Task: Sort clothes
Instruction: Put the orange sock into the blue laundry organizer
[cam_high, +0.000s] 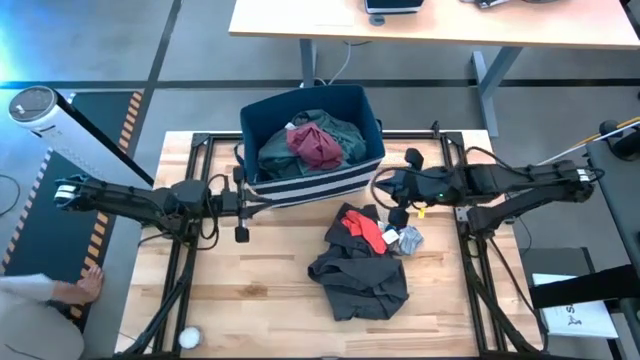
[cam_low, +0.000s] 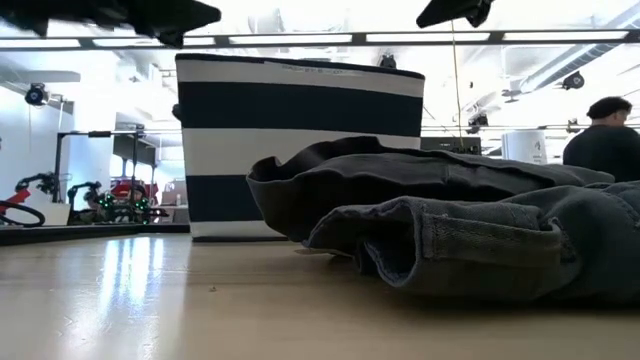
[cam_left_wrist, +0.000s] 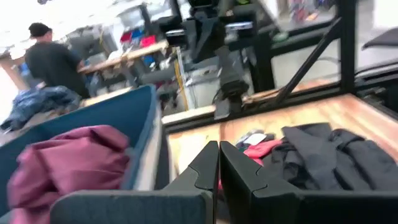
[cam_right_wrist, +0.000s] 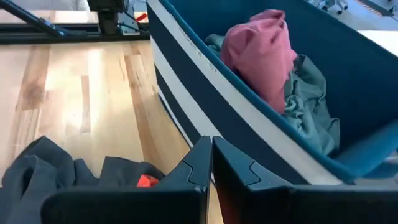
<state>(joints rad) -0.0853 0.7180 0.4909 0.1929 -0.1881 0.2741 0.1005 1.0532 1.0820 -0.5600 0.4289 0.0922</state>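
Note:
A navy bin with white stripes (cam_high: 310, 187) stands at the table's far middle. In it lie a teal-green garment (cam_high: 285, 150) and a maroon one (cam_high: 316, 145). In front of it, a dark charcoal garment (cam_high: 365, 275) lies crumpled on the table. A red piece (cam_high: 366, 228) and a small grey piece (cam_high: 409, 238) rest at its far end. My left gripper (cam_high: 263, 207) hovers shut by the bin's near left corner, holding nothing (cam_left_wrist: 217, 168). My right gripper (cam_high: 379, 186) hovers shut by the bin's near right corner, also holding nothing (cam_right_wrist: 210, 155).
A small white round object (cam_high: 188, 338) lies near the table's front left corner. A person's hand (cam_high: 90, 284) shows past the table's left edge. Another person (cam_low: 605, 140) stands in the room behind. Bare wood lies left of the charcoal garment.

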